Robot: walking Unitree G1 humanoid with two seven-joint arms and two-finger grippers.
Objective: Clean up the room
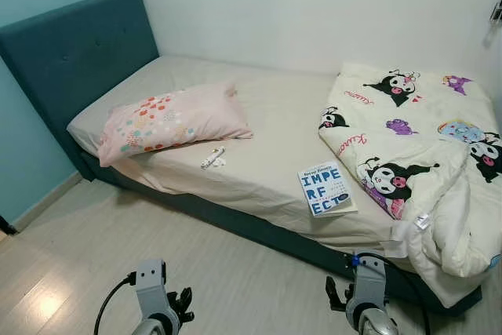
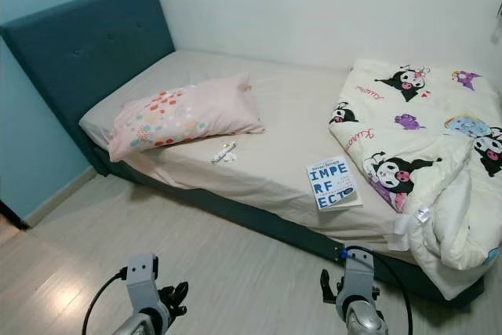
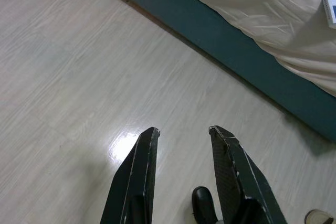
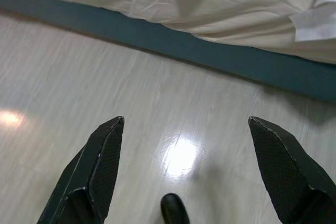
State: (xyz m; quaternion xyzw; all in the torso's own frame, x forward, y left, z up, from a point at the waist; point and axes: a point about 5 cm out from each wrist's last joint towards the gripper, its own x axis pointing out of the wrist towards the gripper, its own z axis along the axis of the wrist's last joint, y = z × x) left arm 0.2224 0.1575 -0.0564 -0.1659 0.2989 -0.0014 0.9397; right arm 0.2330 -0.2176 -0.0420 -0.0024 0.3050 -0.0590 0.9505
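The left gripper has its fingers a little apart with nothing between them; the right gripper is spread much wider, also empty. Both hang low over the pale floor just short of the bed, which reads as arms carried at rest while the robot stands off from the mess, not yet reaching.

On the sheet, three things look out of place. A book lies flat, cover up, near the bed's near edge and right of centre; its long axis runs from the near edge toward the far wall, tilted slightly, with the title reading from the robot's side. Its right corner is just beside the duvet, which is heaped on the right half and spills over the near edge, probably thrown back rather than folded. A small white tube lies left of the book, just beside the near corner of the pink pillow; its long axis slants from near-left to far-right. The pillow sits askew near the headboard, on the left.

The book is my guess for the nearest first pick.
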